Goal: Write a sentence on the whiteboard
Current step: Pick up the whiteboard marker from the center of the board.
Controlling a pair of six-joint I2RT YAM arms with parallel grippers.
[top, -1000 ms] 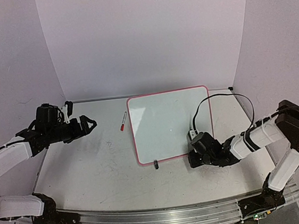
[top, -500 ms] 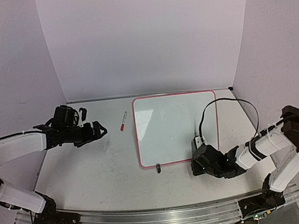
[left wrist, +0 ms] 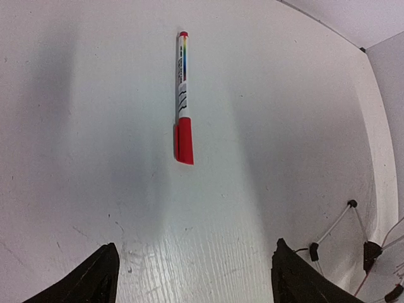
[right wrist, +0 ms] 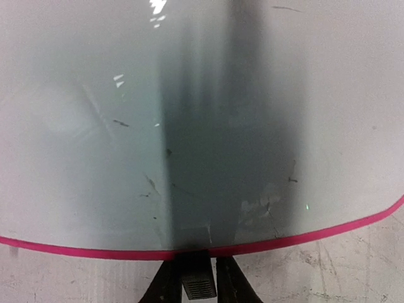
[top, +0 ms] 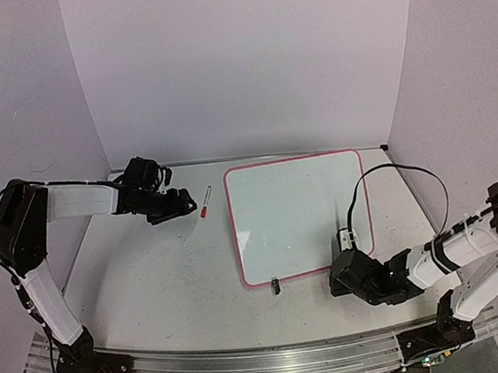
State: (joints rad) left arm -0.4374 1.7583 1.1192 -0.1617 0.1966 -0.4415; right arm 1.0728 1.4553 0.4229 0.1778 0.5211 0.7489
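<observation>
Top external: left gripper (top: 182, 202), jaws apart, faces red marker (top: 205, 201) lying at its 3 o'clock on the surface (top: 152, 286). Pickup step; next, close on the barrel. Whiteboard (top: 297, 217) at marker's 3 o'clock, blank, no sentence yet. Right gripper (top: 340, 277) seemingly pinches its clip foot (right wrist: 199, 287). Marker print unreadable.

The whiteboard (top: 297, 217) lies flat on the worktop, toward its back right corner, turned slightly askew. It is rectangular and glossy white with faint smudges, a thin pink-red frame, rounded corners, and a small black clip foot (top: 276, 284) on its near edge
</observation>
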